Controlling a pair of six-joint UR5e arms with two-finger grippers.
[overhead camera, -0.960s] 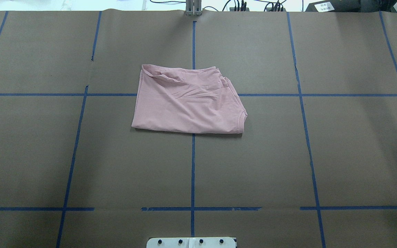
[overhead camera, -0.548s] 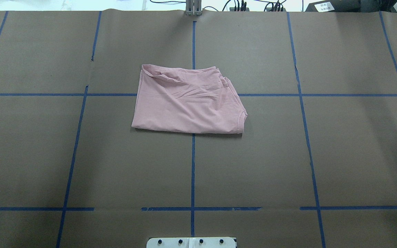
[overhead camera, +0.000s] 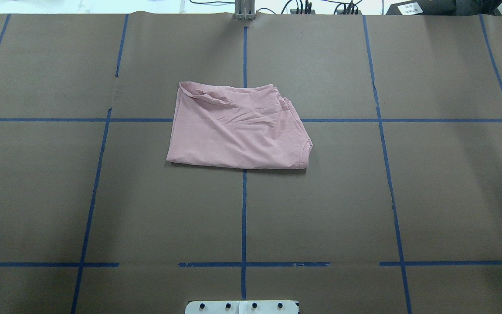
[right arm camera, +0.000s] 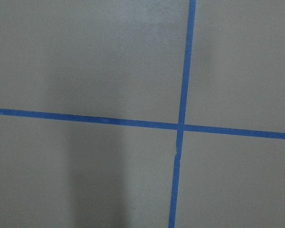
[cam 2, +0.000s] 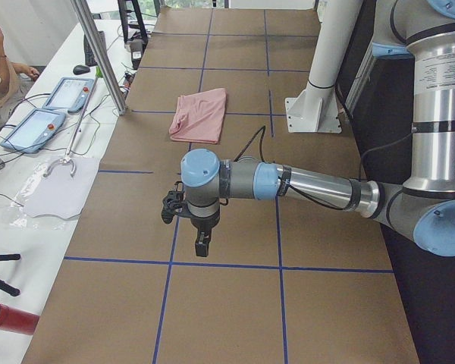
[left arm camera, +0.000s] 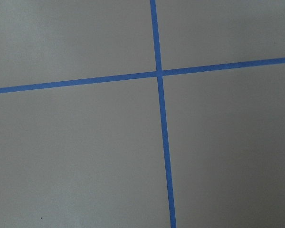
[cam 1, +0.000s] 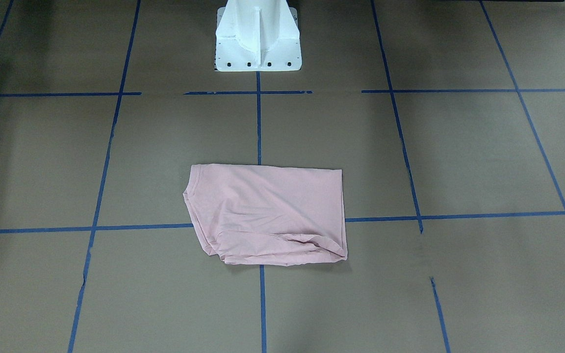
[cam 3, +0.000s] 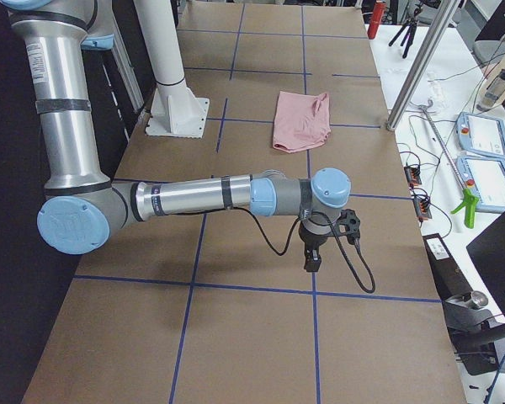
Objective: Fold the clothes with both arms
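Observation:
The pale pink T-shirt (overhead camera: 238, 128) lies folded into a rough rectangle at the table's middle, with its collar at the near right corner and a wrinkled far edge. It also shows in the front-facing view (cam 1: 268, 215) and both side views (cam 2: 201, 114) (cam 3: 301, 119). No print shows. My left gripper (cam 2: 201, 246) hangs above the table at the left end, far from the shirt. My right gripper (cam 3: 311, 261) hangs above the right end. I cannot tell whether either is open or shut. Both wrist views show only brown paper and a blue tape cross (left arm camera: 158, 72).
The white pedestal base (cam 1: 258, 44) stands at the robot's edge, on the near side of the shirt. Blue tape lines (overhead camera: 244, 218) grid the brown paper. A metal post (cam 2: 98, 53) and a side table with tablets (cam 2: 30, 129) run along the far edge, where a person sits.

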